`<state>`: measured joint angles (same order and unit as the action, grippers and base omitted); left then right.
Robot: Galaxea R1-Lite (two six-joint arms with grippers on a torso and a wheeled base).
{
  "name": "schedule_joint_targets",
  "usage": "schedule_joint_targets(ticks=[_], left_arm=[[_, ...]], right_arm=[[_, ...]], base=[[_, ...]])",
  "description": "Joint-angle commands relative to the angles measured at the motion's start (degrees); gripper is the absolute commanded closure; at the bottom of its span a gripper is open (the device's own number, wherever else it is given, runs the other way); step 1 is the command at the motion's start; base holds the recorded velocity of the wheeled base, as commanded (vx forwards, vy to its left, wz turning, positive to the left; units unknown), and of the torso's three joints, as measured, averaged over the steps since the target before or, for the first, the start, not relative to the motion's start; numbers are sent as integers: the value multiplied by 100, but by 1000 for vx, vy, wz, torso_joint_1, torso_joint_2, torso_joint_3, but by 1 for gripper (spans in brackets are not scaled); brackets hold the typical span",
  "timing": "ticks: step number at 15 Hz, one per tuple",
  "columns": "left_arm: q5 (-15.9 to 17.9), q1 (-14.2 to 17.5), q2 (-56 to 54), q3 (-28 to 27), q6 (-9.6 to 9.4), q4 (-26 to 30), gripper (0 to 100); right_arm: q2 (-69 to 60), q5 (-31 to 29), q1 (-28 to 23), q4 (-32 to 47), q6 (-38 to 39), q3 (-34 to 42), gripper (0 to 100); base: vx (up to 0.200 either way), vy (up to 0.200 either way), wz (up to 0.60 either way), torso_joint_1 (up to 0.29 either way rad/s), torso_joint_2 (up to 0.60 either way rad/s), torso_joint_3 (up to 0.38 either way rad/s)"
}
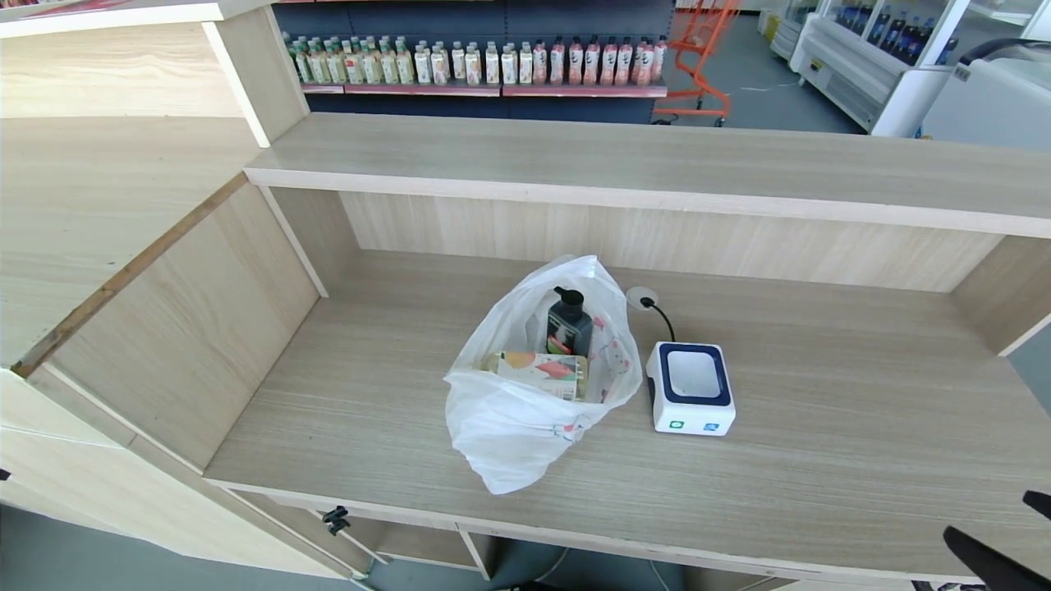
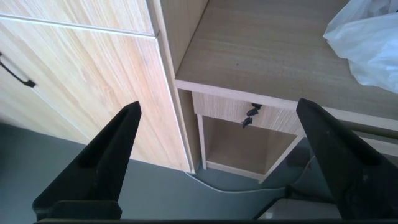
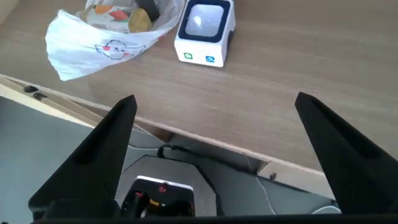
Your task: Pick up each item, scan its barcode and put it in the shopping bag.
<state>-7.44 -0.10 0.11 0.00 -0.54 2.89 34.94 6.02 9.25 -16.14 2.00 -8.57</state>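
A white plastic shopping bag (image 1: 525, 410) stands open in the middle of the wooden counter (image 1: 862, 427). Inside it a dark bottle with a black pump cap (image 1: 568, 322) stands upright behind a colourful carton (image 1: 543, 373) lying on its side. Right beside the bag sits the white and blue barcode scanner (image 1: 691, 387), its cable running to a grommet behind it. My left gripper (image 2: 217, 162) hangs open and empty off and above the counter's front left corner, the bag (image 2: 367, 43) at the view's edge. My right gripper (image 3: 217, 162) is open and empty off the counter's front edge, with bag (image 3: 102, 37) and scanner (image 3: 205, 31) beyond; its fingertips (image 1: 993, 558) show at the head view's lower right corner.
A raised ledge (image 1: 657, 164) runs along the counter's back, and wooden side walls close it left and right. Below the front edge are a drawer with a black handle (image 2: 252, 115) and an open compartment. Store shelves with bottles (image 1: 476, 61) stand far behind.
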Motion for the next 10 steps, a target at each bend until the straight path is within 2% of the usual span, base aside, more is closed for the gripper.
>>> schedule_joint_targets(ticks=[1,3,4,5,10], left_arm=[[-3,1,-2,0,1,1,0],[-3,1,-2,0,1,1,0],[-3,1,-2,0,1,1,0],[-3,1,-2,0,1,1,0],[-3,1,-2,0,1,1,0]], right_arm=[[-2782,-189,-1224,1342,-253,857,0],[-3090,-66,-1180,1298,-516,857,0],[-3494,-330,-925,1368,-560,857,0],[-3485,-453,-916,1447,-595,857,0],[-3494,-506,-925,1517,-341,857,0]], base=[[0,0,0,0,0,0],[0,0,0,0,0,0],[0,0,0,0,0,0],[0,0,0,0,0,0],[0,0,0,0,0,0]])
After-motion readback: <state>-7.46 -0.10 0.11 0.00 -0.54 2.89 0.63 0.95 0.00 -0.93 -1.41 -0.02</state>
